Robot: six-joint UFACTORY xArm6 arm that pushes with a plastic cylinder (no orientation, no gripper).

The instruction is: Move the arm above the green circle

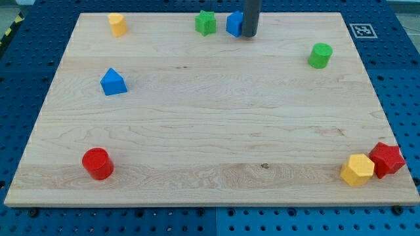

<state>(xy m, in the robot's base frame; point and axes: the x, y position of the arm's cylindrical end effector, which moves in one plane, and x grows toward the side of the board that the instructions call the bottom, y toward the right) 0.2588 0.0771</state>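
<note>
The green circle (320,55) is a short green cylinder standing at the upper right of the wooden board (210,131). My tip (249,35) is the end of a dark rod coming down from the view's top edge. It rests near the board's top edge, touching or right beside the right side of a blue block (234,23). The tip is well to the left of the green circle and a little higher in the view.
A green star (205,23) lies left of the blue block. A yellow block (117,24) is at top left, a blue triangle-roofed block (113,82) at left, a red cylinder (98,163) at bottom left. A yellow hexagon (357,170) and a red star (386,158) touch at bottom right.
</note>
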